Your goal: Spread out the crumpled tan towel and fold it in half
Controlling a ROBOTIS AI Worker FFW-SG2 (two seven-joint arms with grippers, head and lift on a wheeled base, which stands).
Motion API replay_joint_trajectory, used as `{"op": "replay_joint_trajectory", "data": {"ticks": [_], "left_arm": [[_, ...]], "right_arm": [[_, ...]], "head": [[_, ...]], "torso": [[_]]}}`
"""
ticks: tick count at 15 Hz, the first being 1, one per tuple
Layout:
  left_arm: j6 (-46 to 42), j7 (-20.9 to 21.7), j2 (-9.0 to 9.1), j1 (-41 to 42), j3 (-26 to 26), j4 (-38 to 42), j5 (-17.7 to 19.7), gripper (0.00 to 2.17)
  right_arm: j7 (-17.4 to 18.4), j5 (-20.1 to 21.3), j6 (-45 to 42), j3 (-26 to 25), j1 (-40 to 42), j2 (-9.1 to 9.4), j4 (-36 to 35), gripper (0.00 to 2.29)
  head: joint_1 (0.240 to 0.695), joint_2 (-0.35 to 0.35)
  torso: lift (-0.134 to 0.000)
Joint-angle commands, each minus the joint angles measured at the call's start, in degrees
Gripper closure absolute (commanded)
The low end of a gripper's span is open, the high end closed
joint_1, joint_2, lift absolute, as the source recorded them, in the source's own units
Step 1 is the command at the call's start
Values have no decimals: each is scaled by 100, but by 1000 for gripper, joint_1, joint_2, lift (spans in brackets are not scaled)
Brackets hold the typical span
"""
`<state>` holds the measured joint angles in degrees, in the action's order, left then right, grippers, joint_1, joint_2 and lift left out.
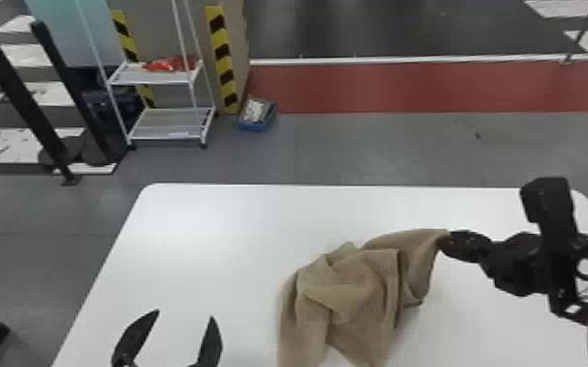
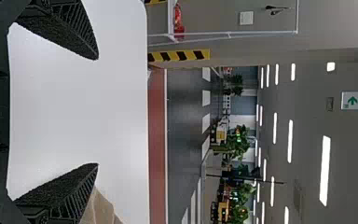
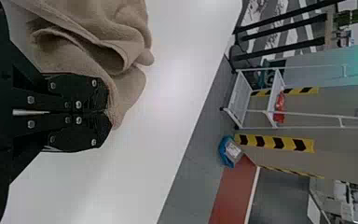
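**Soft towel, pinched at one end**

So the tan towel point(image 1: 351, 285) was bunched up on the white table point(image 1: 195, 244), right of centre. Right gripper point(image 1: 444, 240) had its fingers closed on one end, probably a corner, but the tips hid that bit. Left gripper point(image 1: 185, 316) was wide open and empty, off to the towel's left. Cloth seemed light, floppy and not slippery, tough to damage but happy to slump. I'd have pinched a loose outer edge with the left, not mid-heap.

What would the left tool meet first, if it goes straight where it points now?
The way looks free: the left tool points forward over the table, with the towel to its right, though its height is unclear.
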<state>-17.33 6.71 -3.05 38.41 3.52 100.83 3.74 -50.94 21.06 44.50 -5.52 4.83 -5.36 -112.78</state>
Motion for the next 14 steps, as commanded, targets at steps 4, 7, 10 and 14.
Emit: {"op": "replay_joint_trajectory", "data": {"ticks": [4,7,10,14], "left_arm": [[24,129,7,-149,0,-81,21,60],[24,129,-2,-149,-18,-90,21,60],[24,173,-11,-141,-18,-72,21,60],[24,208,-11,-149,-27,-81,30,53]], "right_arm": [[172,856,11,-195,-246,17,546,1825],[585,1084,-6,-160,-448,17,1223,232],[673,996,64,-301,-413,26,1091,12],[831,328,-41,-591,-149,70,502,60]], "head": [[695,17],[695,-47],[695,-64],[695,-82]], "torso": [[0],[0],[0],[0]]}}
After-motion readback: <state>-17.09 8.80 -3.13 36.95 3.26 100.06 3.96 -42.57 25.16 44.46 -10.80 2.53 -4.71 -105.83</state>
